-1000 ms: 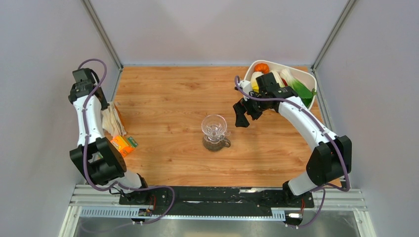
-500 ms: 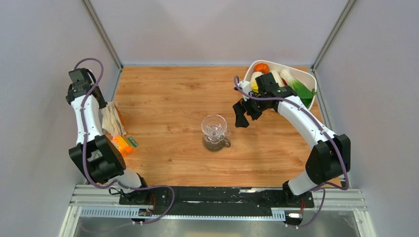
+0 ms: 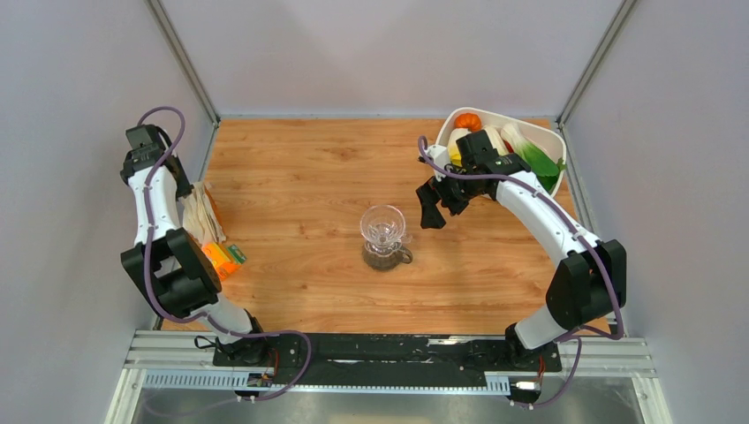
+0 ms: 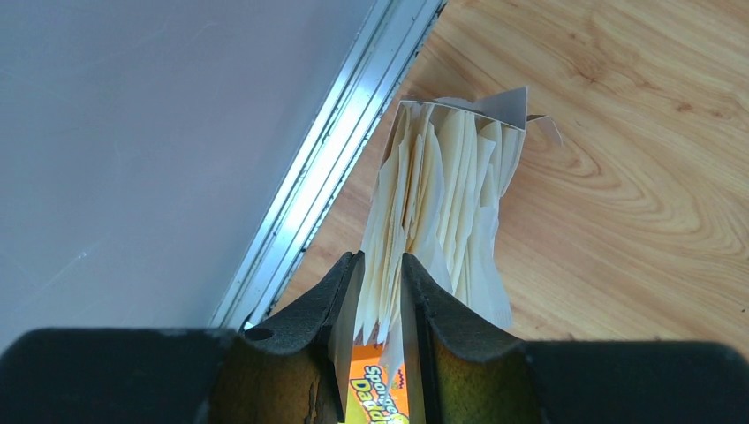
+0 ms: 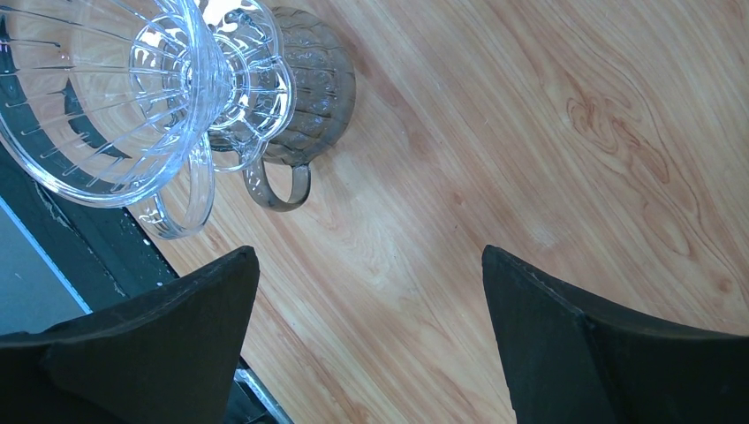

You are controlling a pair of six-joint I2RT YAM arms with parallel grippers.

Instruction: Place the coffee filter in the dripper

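The coffee filters are a fanned stack of thin cream-white sheets lying by the left wall. My left gripper reaches over them with its jaws a narrow gap apart. The near ends of several sheets sit loosely in that gap and do not look pinched. The dripper, clear and ribbed, sits on a small glass jug at the table's middle. My right gripper hovers wide open just right of it. In the right wrist view the dripper is at upper left, outside the right gripper.
An orange packet lies under the filters' near end and shows between the left fingers. A white bowl of vegetables stands in the far right corner. An aluminium rail runs along the left wall beside the filters.
The left arm's elbow shifted slightly toward the left wall. The filters, the dripper and the right arm have not moved.
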